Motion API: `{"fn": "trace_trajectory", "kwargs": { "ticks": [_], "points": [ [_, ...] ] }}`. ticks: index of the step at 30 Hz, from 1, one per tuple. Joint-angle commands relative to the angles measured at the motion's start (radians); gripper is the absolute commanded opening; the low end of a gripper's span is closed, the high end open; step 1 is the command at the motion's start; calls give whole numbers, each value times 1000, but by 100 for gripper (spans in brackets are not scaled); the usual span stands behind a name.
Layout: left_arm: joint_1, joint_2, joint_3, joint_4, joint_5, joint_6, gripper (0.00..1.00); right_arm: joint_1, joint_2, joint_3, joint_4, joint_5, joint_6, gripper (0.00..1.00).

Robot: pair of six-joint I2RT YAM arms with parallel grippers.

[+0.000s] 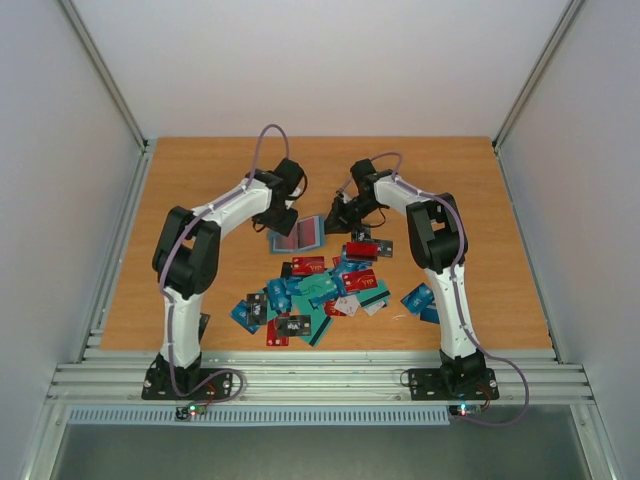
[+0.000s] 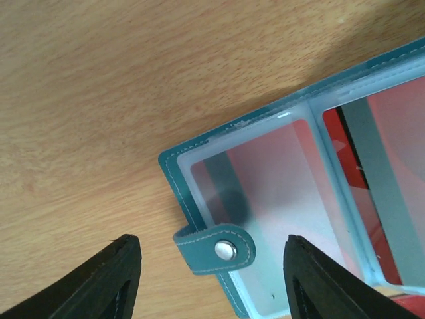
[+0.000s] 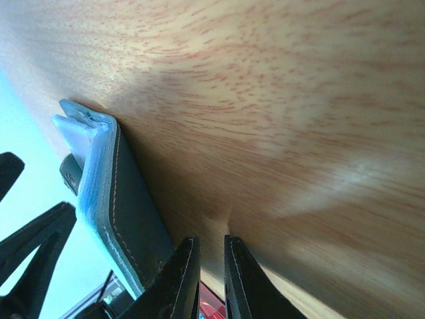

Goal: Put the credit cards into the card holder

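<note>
One open card holder (image 1: 297,237), left end effector (image 2: 211,240) apart astride its tab (image 2: 199,256), right end effector (image 3: 211,240) together beside its edge

no legible txt anywhere, white marks on credit cards (image 1: 360,250) too small to read

matt wooden table (image 2: 99,100), glossy-sleeved card holder (image 2: 265,212)

The left arm (image 1: 185,262) and right arm (image 1: 447,262) are showing white link shells between bulky black joint housings. A lilac-grey cable (image 1: 262,140) is running along each (looping free near the wrist). Black base plates (image 1: 190,383) are carrying small red and green lights (image 1: 190,410). The left gripper (image 2: 209,249) is presenting matte black, tapered fingers (image 2: 99,279).
</note>
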Motion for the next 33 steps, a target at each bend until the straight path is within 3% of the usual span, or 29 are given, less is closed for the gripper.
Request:
{"fn": "trace_trajectory", "kwargs": {
  "ticks": [1,7,18,25,33],
  "points": [
    [-33,44,-4,44,-118,45,60,-3,-16,19,-51,2,-31,13],
    [-55,72,0,54,-147,49,59,-6,-11,26,-69,-5,-42,13],
    [-64,52,-12,77,-294,41,44,-33,-17,14,-70,-21,-43,13],
    [-63,34,-17,82,-295,32,28,-42,-17,3,-53,-36,-32,12],
    [-64,8,-56,104,-275,12,1,-42,-18,-4,-37,-52,-23,12]
  ]
}}
